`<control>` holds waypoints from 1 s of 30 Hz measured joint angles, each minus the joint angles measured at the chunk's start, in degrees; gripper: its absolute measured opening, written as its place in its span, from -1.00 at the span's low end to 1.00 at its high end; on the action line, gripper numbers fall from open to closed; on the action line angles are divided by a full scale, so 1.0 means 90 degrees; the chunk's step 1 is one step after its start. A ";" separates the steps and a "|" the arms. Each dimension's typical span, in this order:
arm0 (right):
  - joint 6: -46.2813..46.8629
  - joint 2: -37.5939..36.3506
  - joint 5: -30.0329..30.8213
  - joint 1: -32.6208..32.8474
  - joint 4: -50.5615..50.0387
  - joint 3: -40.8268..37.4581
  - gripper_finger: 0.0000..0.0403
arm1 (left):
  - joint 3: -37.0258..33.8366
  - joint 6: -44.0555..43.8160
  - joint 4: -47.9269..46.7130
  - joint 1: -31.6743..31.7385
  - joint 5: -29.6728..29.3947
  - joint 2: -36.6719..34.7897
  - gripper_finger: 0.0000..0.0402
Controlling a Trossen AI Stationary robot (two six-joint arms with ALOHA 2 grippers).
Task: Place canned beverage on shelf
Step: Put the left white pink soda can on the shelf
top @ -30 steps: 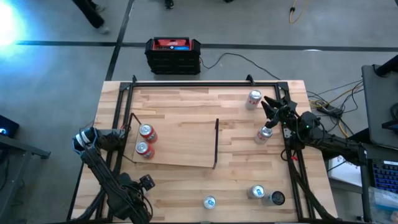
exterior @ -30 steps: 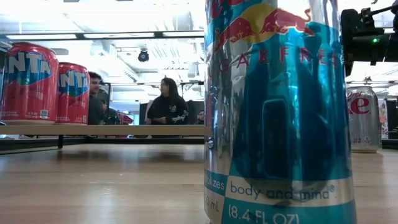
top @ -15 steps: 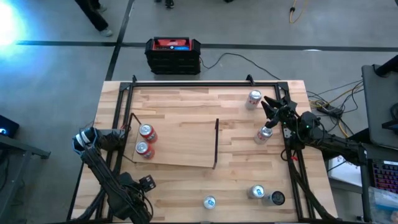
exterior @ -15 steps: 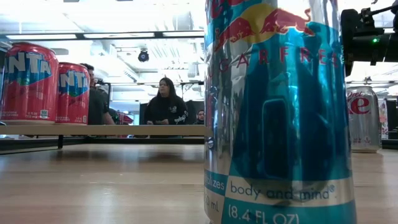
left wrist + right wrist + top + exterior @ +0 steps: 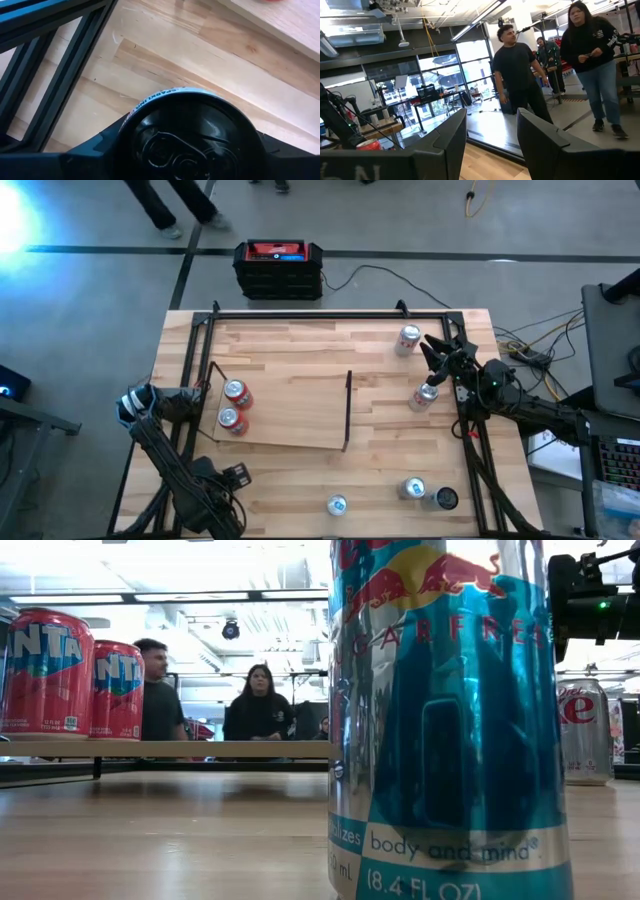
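My left gripper (image 5: pixel 236 476) points down over the table's near left part, shut on a dark-topped can (image 5: pixel 190 135) with a white rim band. In the high view the gripper hides this can. The shelf (image 5: pixel 290 415) lies left of centre, its black upright bar (image 5: pixel 348 410) on the right short edge. Two red cans (image 5: pixel 237 392) (image 5: pixel 231 420) stand on its left end. My right gripper (image 5: pixel 432 345) waits at the far right, raised, a small empty gap between its fingers (image 5: pixel 450 140). My left gripper comes at the can from above, fingers pointing down. One finger (image 5: pixel 97 150) is at each side of the can's upper wall (image 5: pixel 150 102), just below the rim. The can stays upright. Its base is hidden, so I cannot tell whether it rests on the table.
Loose cans stand at the far right (image 5: pixel 408 338), mid right (image 5: pixel 425 395) and along the near edge (image 5: pixel 336 505) (image 5: pixel 412 488) (image 5: pixel 445 499). A tall blue can (image 5: pixel 450 720) fills the low view. Black frame rails (image 5: pixel 60 75) border the table. People stand in the room beyond.
Neither arm nor any can has visibly moved. Behind the table, a person in a dark shirt has walked toward the right in the low view.
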 joint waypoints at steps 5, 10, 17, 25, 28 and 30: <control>0.0000 0.0000 0.0000 0.0000 0.0000 0.0001 -0.22 | 0.0139 0.0074 0.0141 0.0000 0.0002 0.0000 0.16; 0.0000 0.0000 0.0001 0.0000 -0.0001 0.0002 -0.22 | 0.0269 0.0331 0.0090 0.0012 -0.0075 0.0010 0.16; -0.0001 0.0000 0.0000 0.0000 -0.0001 0.0001 -0.22 | 0.0443 0.0827 0.0040 0.0090 -0.0325 0.0010 0.16; 0.0000 0.0000 0.0001 0.0000 -0.0003 0.0001 -0.22 | 0.0844 0.1368 -0.0297 0.0260 -0.0357 0.0010 0.16; 0.0000 0.0001 -0.0001 0.0000 -0.0003 -0.0001 -0.22 | 0.0996 0.1559 -0.0482 0.0350 -0.0392 0.0010 0.16; -0.0001 0.0001 -0.0001 0.0000 -0.0002 0.0001 -0.22 | 0.1049 0.1810 -0.0527 0.0410 -0.0576 0.0010 0.16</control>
